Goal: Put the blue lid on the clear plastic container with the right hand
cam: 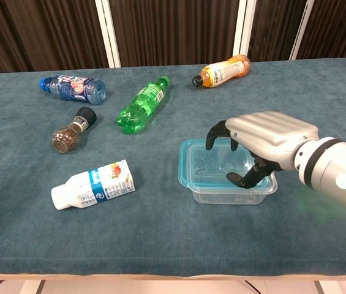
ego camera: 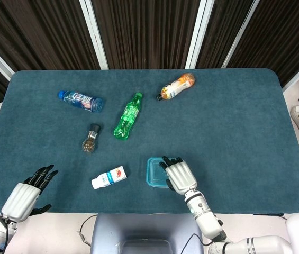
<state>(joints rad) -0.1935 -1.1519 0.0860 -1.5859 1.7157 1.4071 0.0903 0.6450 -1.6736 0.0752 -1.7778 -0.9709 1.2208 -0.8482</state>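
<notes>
The right robot hand (cam: 264, 144) covers the far right part of the blue lid (cam: 204, 168).

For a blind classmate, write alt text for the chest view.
The robot's right hand rests on a blue lid sitting on a clear plastic container on a teal table. Four bottles and a spice grinder lie behind and left.

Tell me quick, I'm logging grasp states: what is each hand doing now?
Left hand: open, holding nothing.
Right hand: fingers curled down over the blue lid on the clear plastic container; grip cannot be told.
</notes>
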